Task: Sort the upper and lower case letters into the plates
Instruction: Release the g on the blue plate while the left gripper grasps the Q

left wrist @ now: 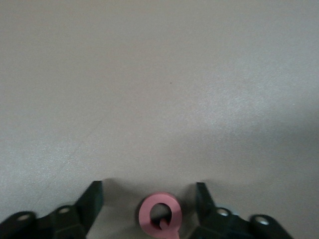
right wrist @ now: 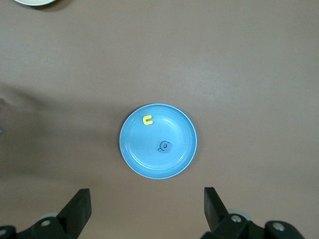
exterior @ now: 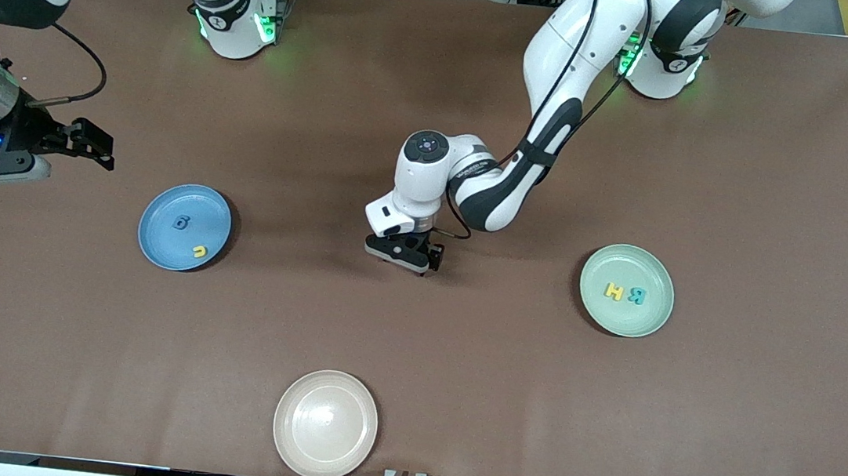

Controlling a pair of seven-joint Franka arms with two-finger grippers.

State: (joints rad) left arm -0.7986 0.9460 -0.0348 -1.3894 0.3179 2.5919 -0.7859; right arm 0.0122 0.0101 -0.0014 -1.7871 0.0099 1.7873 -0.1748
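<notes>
A coral-pink letter Q (left wrist: 159,219) lies flat on the brown table between my left gripper's (left wrist: 148,194) fingers, with a gap on each side. That gripper (exterior: 428,261) is low at mid-table and hides the Q in the front view. The blue plate (exterior: 163,246) holds a dark blue letter (exterior: 180,223) and a yellow one (exterior: 199,251). The pale green plate (exterior: 620,319) holds a yellow H (exterior: 613,291) and a teal R (exterior: 637,296). My right gripper (exterior: 98,149) hangs open and empty above the table beside the blue plate (right wrist: 137,154).
A cream-white plate (exterior: 325,425) with nothing in it sits near the table's edge closest to the front camera. Both arm bases stand along the edge farthest from that camera. Bare brown table lies between the plates.
</notes>
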